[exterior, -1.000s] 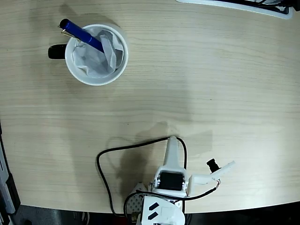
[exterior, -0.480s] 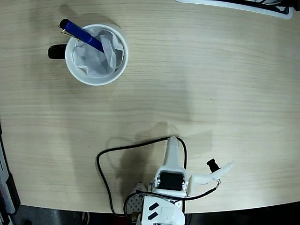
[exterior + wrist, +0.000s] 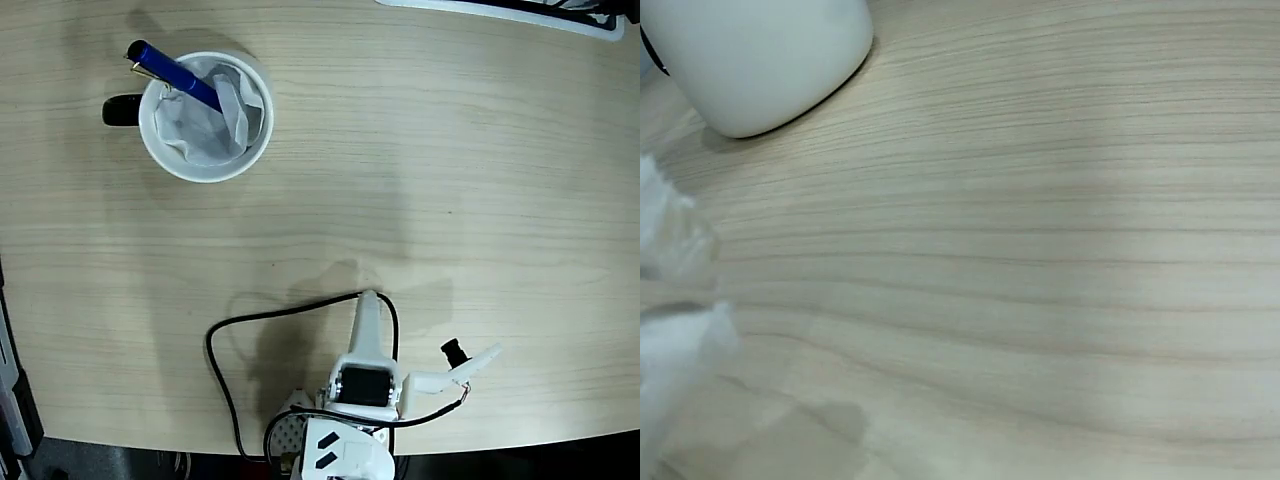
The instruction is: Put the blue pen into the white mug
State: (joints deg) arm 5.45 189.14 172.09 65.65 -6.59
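You've got the wood-grain table (image 3: 420, 150) mostly bare. White mug (image 3: 205, 116) sits top left in fixed view, black handle on its left, crumpled paper inside. Blue pen (image 3: 172, 74) is in the mug, leaning over the upper-left rim. Gripper (image 3: 372, 312) is parked at bottom centre, well apart from the mug, holding nothing; jaw opening: can't tell.

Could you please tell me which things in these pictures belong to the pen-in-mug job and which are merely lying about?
Belonging to the job:
- blue pen, standing tilted in the mug
- white mug, lined with crumpled paper
- gripper, back near the arm's base

Lying about:
- black cable looping on the table
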